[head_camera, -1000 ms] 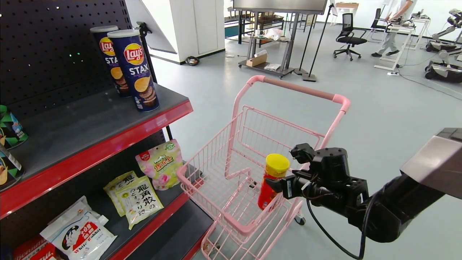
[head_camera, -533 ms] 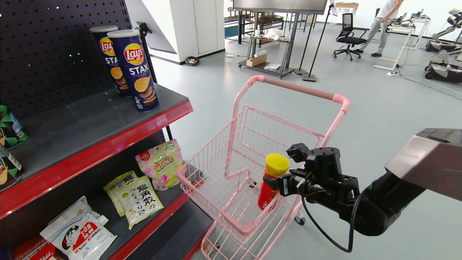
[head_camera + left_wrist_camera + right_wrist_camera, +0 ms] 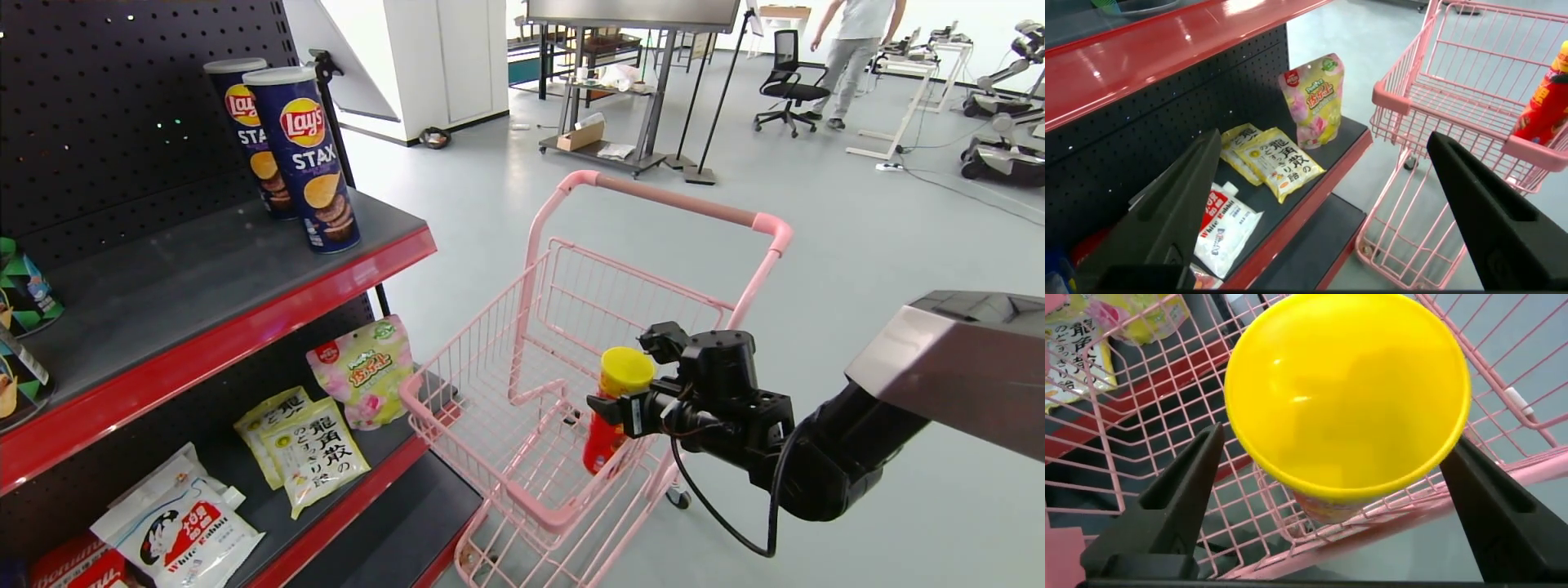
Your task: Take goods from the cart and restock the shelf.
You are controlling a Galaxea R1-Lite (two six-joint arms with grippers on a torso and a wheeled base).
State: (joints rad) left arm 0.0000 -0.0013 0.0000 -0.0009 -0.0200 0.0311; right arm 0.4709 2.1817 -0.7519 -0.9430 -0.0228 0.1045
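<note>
A red can with a yellow lid point(image 3: 624, 371) stands upright in the pink cart point(image 3: 678, 204), near its right side. My right gripper point(image 3: 627, 385) is at lid height, open, with one finger on each side of the can's top. In the right wrist view the yellow lid point(image 3: 1347, 392) sits between the two dark fingers point(image 3: 1167, 514) above the cart's wire point(image 3: 1118, 449). Beside the lower shelf, my left gripper point(image 3: 1323, 212) is open with nothing between its fingers. The red can point(image 3: 1545, 102) and the cart point(image 3: 1454, 106) lie beyond it.
The red-edged upper shelf point(image 3: 204, 278) carries two tall blue chip cans point(image 3: 314, 163) near its right end, with bare room left of them. Snack bags point(image 3: 314, 453) lie on the lower shelf point(image 3: 384, 482). The cart stands close to the shelf's corner.
My right arm has moved left toward the red can, bringing the fingers alongside its lid. The can and cart have not moved.
</note>
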